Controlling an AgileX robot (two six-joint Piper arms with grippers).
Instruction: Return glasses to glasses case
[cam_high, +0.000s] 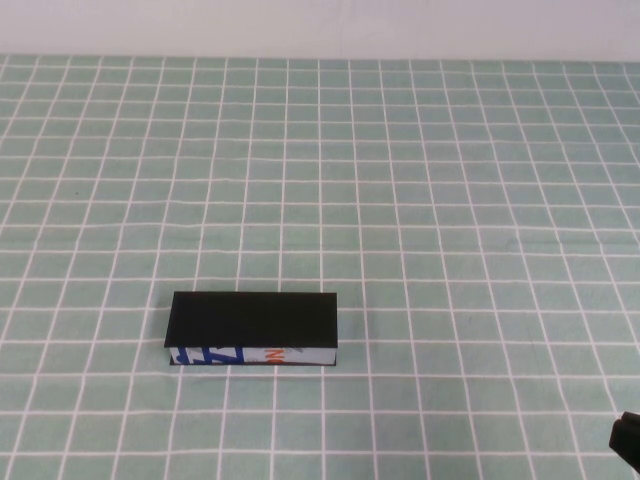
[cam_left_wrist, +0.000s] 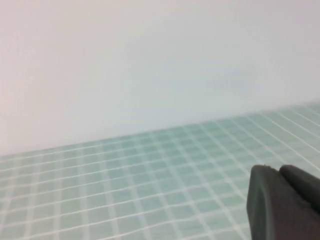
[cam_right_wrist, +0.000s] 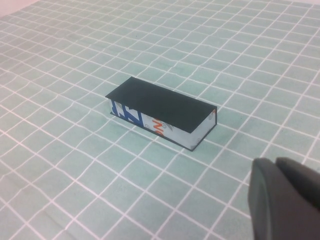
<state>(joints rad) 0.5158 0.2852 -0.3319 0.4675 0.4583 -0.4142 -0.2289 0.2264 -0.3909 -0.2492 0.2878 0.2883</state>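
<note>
The glasses case (cam_high: 254, 328) lies shut on the green checked cloth, black lid on top, its white front edge with blue and orange print facing me. It also shows in the right wrist view (cam_right_wrist: 161, 112). The glasses are out of view. My right gripper (cam_right_wrist: 276, 165) is shut and empty, held off to the right of the case and nearer me; a bit of it shows at the high view's bottom right corner (cam_high: 627, 440). My left gripper (cam_left_wrist: 279, 172) is shut and empty, facing bare cloth and the wall; it does not show in the high view.
The green checked tablecloth (cam_high: 450, 200) covers the whole table up to a pale wall (cam_high: 320, 25) at the back. Nothing else lies on it.
</note>
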